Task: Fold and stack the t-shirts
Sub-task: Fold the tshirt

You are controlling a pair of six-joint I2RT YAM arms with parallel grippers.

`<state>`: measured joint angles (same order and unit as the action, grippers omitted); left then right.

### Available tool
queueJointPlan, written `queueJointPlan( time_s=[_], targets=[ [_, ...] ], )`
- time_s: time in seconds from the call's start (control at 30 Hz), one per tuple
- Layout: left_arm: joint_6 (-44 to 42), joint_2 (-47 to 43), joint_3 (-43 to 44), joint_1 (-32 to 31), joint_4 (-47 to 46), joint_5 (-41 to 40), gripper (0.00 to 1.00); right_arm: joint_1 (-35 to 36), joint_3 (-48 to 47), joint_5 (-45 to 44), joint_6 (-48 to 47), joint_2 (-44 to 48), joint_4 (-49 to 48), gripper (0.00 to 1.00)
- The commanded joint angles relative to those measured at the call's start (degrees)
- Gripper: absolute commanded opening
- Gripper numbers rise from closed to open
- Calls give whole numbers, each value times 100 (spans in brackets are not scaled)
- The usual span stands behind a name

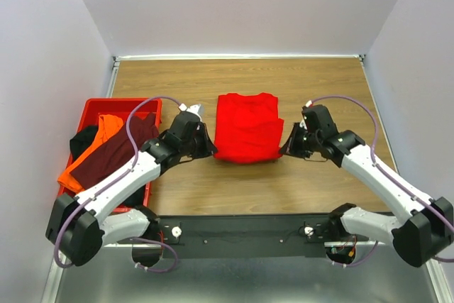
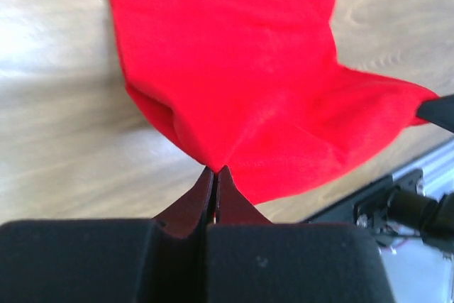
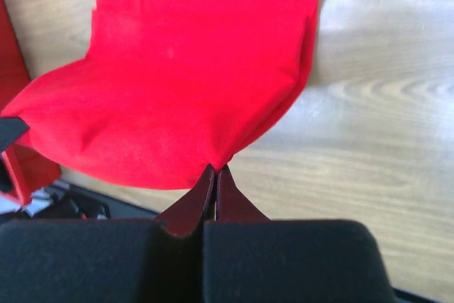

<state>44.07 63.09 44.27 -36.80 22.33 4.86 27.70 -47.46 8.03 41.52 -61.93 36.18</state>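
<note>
One wooden table [image 1: 298, 189] beneath everything. At its left edge, red plastic crate [image 1: 96, 106], holding three heaped shirts: dark maroon t-shirt [image 1: 117, 154] on top, orange t-shirt [image 1: 106, 127] under it and reaching the near-left rim, black t-shirt [image 1: 84, 140] against the left wall. At mid-table, apart from the crate, bright red t-shirt [image 1: 247, 127], folded to a rough rectangle, far part flat on the wood, near edge bunched and drawn out at both corners. Left gripper [image 2: 216, 169] pressed together, pinching the near-left corner of that red cloth. Right gripper [image 3: 216, 168] likewise closed tight, pinching the near-right corner.
</note>
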Motion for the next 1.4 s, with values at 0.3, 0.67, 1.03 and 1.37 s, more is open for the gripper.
queueJointPlan(
  time_s=[0.3, 0.67, 1.03, 1.37],
  targets=[
    [-997, 1398, 1504, 964, -237, 867, 0, -98, -1370, -715, -293, -1742, -603, 0],
    [-1138, 2812, 2927, 1332, -387, 1306, 0, -730, -2557, -391, -434, -3026, -815, 1],
    [-988, 6140, 6124, 1816, -903, 1788, 20, -1443, -5111, 49, -864, -5817, -938, 10],
    [-1235, 6137, 6763, 2238, -932, 1413, 82, -1654, -5512, -398, -997, -5981, -964, 71]
  ],
)
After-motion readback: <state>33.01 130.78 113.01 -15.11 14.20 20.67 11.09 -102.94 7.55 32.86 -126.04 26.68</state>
